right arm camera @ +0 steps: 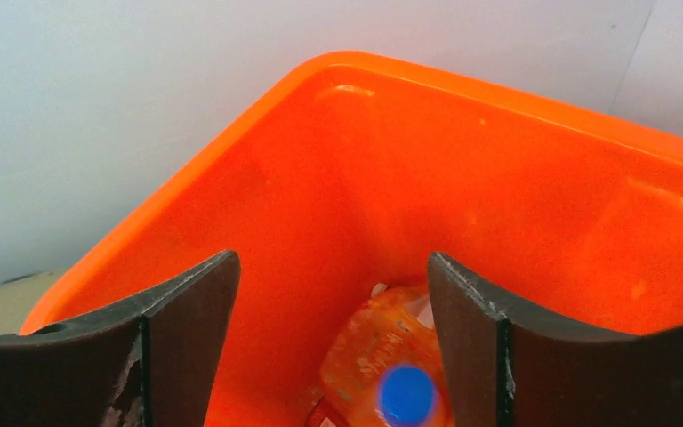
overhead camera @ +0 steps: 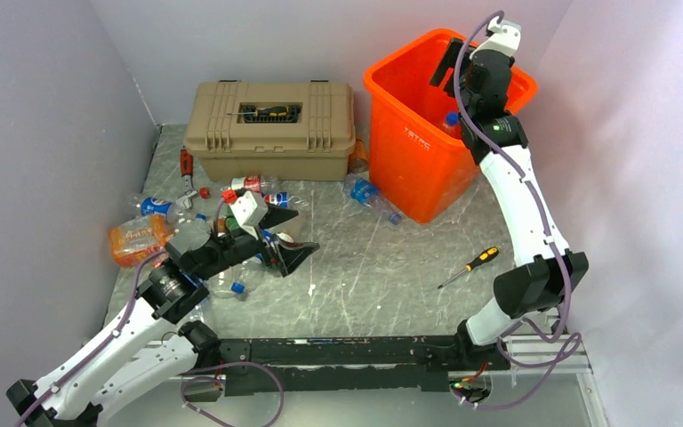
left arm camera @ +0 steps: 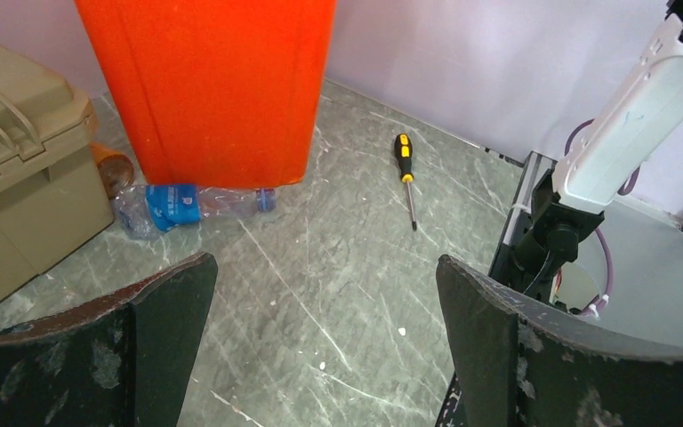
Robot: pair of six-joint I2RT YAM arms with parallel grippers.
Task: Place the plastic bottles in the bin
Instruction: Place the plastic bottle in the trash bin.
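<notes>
The plastic bottles (overhead camera: 251, 185), clear crushed drink bottles with blue and red labels, are lying mostly in a heap on the left of the grey desk (overhead camera: 365, 285) in the top view, before the tan latched toolbox (overhead camera: 276, 124). One blue-labelled bottle (overhead camera: 373, 197) is lying at the foot of the tall bright orange plastic bin (overhead camera: 409, 156). The left fingers (overhead camera: 292, 255) are hovering high beside the heap, probably lining up a pick, while the right fingers (overhead camera: 445, 64) are hanging over the bin's mouth. In the left wrist view the fingers (left arm camera: 164, 302) are standing wide apart, gripping nothing, facing that blue-labelled bottle (left arm camera: 178, 203), which is touching the bin's wall; the yellow-handled screwdriver (left arm camera: 405, 169) is lying well apart. In the right wrist view the fingers (right arm camera: 187, 311) are gaping, empty, above the bin's opening, where a blue-capped bottle (right arm camera: 382, 347) is resting inside, which suggests a drop position.
</notes>
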